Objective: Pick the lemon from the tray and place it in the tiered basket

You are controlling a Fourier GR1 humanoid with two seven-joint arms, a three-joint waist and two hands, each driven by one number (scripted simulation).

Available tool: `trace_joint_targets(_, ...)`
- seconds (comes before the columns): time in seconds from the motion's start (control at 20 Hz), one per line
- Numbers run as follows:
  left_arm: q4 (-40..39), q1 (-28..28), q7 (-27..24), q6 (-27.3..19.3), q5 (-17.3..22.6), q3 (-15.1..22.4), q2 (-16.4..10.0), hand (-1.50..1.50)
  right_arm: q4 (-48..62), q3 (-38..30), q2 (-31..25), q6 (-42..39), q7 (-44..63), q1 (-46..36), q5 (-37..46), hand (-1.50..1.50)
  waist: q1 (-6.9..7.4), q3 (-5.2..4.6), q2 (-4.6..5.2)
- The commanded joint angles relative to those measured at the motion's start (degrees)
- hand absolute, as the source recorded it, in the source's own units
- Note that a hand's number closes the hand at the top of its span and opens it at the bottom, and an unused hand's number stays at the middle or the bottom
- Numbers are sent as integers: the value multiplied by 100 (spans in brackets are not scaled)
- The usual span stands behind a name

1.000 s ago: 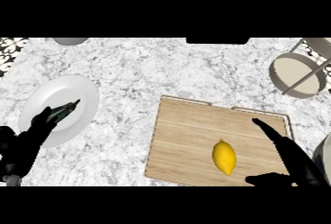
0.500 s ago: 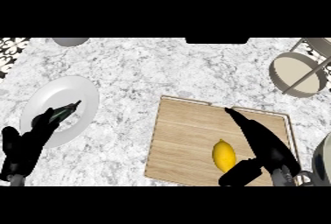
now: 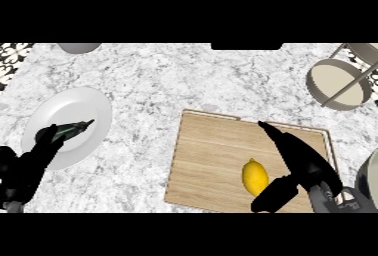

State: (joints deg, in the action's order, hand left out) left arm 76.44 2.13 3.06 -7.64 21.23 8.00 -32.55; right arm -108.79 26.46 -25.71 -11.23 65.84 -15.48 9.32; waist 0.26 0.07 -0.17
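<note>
A yellow lemon (image 3: 255, 176) lies on the wooden tray (image 3: 214, 155) at the lower middle of the head view. My right hand (image 3: 299, 162) hovers over the tray just right of the lemon, open, its fingers stretched toward the tray's far edge and its thumb (image 3: 272, 196) below the lemon. The tiered basket (image 3: 337, 83) stands at the far right. My left hand (image 3: 37, 160) is at the lower left, open, over the white plate's near edge.
A white plate (image 3: 74, 120) sits on the marble counter at the left. A grey bowl (image 3: 79, 47) shows at the top left edge, and part of a round grey object (image 3: 368, 175) at the right edge.
My right hand has moved left from the tray's right edge to sit beside the lemon, with the thumb coming in under it. The left hand has barely shifted.
</note>
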Motion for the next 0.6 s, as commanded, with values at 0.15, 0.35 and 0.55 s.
trace_joint_targets(0.15, -53, 87, -33, -119, -216, 10, 278, 0, -279, -74, -140, -242, 869, 361, -241, -150, -53, -10, 6)
trace_joint_targets(0.35, 210, 333, 55, 9, -199, -127, 152, 0, -274, -341, -312, -462, 895, 251, -663, -150, -10, -9, 5)
trace_joint_targets(0.55, -123, 3, 61, 76, -325, -221, 323, 0, 139, -300, -170, -441, 398, 226, -485, -150, -12, -8, 18)
